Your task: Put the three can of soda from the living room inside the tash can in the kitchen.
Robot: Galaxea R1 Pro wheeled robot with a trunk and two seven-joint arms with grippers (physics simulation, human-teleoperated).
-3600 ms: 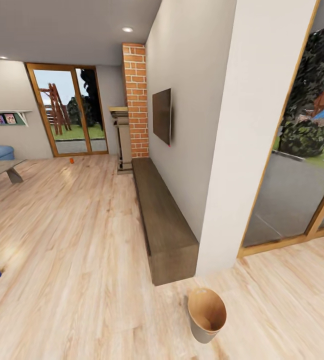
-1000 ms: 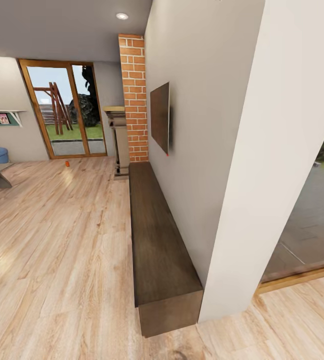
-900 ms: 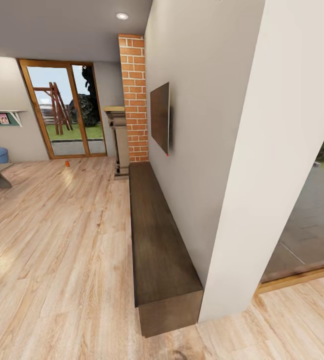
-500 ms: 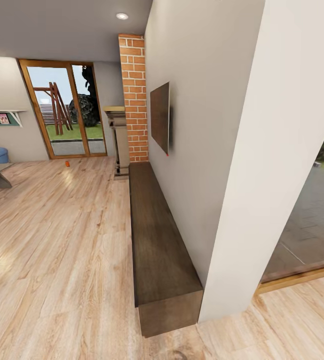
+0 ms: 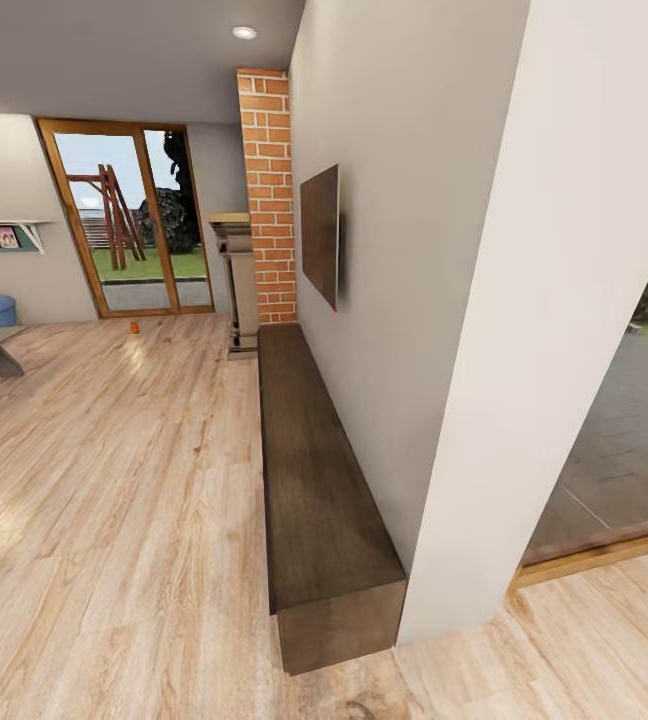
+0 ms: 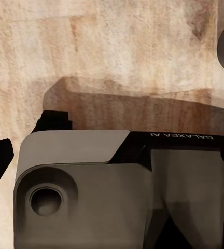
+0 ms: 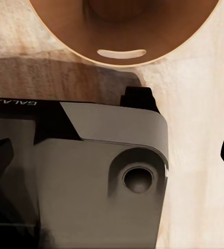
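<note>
One can of soda [image 5: 135, 326], a tiny orange-red cylinder, stands on the pale plank floor [image 5: 114, 500] far across the living room, just before the wood-framed glass door [image 5: 129, 230] at the room's far edge. In the right wrist view, the tash can [image 7: 123, 31] shows its smooth tan wood-coloured inside and round rim, with a slot-shaped handle hole in its wall; it sits on the floor just beyond the grey, rounded body of my own base [image 7: 91, 176]. The right gripper's black fingers are wide apart, so I can tell it is spread. The left gripper [image 6: 122, 192], also with black fingers, hangs over bare wood grain; it is spread too. Nearer in the head view, a long dark wooden bench [image 5: 314, 490] runs along the white wall under a flat dark screen [image 5: 321, 235], with a red brick column [image 5: 269, 190] behind.
</note>
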